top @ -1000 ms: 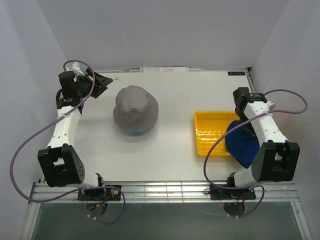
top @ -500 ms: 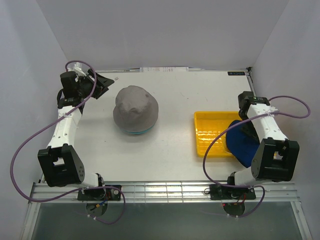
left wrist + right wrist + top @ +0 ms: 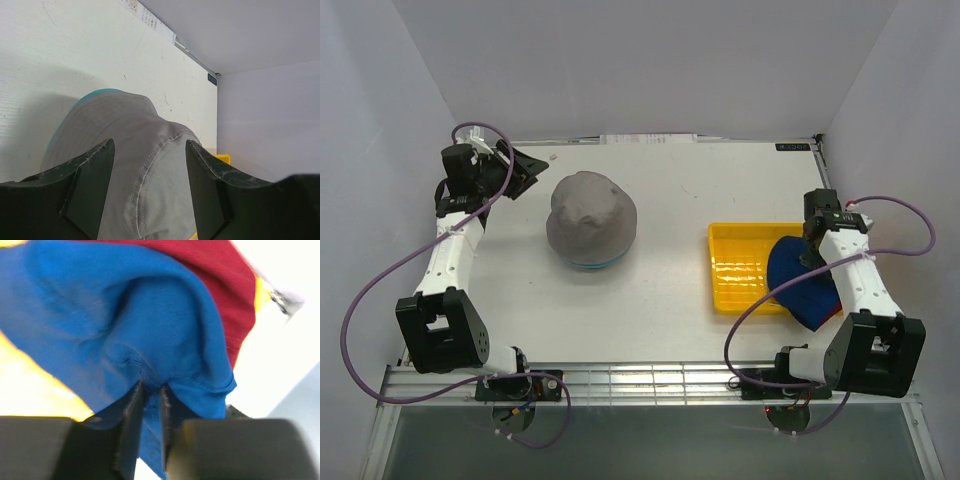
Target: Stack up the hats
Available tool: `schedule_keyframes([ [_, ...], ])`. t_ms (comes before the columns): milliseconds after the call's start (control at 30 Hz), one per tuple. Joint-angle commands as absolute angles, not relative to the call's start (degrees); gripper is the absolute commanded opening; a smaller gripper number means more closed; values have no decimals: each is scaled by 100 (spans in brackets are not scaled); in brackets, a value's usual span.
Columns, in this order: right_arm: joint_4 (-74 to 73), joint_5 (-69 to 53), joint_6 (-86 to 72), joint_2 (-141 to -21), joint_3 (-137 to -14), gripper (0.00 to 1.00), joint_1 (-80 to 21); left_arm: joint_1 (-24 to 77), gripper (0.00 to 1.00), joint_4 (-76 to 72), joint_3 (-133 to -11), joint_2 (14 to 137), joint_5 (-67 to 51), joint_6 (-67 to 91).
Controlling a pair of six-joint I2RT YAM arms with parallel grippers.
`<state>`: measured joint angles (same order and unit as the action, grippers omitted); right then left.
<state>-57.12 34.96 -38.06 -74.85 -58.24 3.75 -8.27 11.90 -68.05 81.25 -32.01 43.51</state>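
Right claw (image 3: 150, 390) is clamped on the blue hat (image 3: 125, 330), a fold of cloth squeezed flat between my two fingers!

Around it, the yellow tray (image 3: 735, 265) sits on the right half of the table (image 3: 670, 190). The blue hat lies over the tray's right end and spills past its rim. A red hat (image 3: 220, 285) lies against the blue one, and only a strip of it shows beyond the blue cloth. My purple cable (image 3: 745, 300) loops across the tray's near corner, and the side wall (image 3: 910, 120) is close on my right.

Over on the other side, my left claw (image 3: 525, 165) has its jaws apart and grips nothing. It hangs at the far left corner of the table, aimed at the grey hat (image 3: 590, 220), near it but apart.

My right arm is folded up along the right edge, with the wrist tipped down over the blue hat's far side. My left arm reaches along the left edge towards the far corner.

The grey hat stands as a rounded dome left of the table's middle, its crown creased and its seams stitched. It covers a teal hat (image 3: 588, 265), which shows only as a thin rim at the near edge. The blue hat is crumpled, puckered right where I pinch it
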Motion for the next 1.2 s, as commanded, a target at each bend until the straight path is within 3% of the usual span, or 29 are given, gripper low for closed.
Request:
schedule_keyframes([
  [0, -4888, 2692, -3244, -6936, -5749, 20, 396, -791, 68, 1195, -6776, 7998, -3155, 4254],
  [100, -4545, 2130, -2919, -6628, -5730, 8, 396, -791, 68, 1222, -6759, 7972, -3155, 4245],
  [500, -4430, 90, -2672, -6346, -6767, 8, 326, -791, 68, 1187, -6890, 7910, -3418, 4254],
  [700, -4298, -500, -3031, -6644, -7882, 8, -25, -730, 73, 854, -6847, 7796, -3770, 4385],
  [1167, -3806, 167, -3630, -8725, -11309, 8, -2134, -712, 77, -368, -6557, 7594, -4553, 5791],
])
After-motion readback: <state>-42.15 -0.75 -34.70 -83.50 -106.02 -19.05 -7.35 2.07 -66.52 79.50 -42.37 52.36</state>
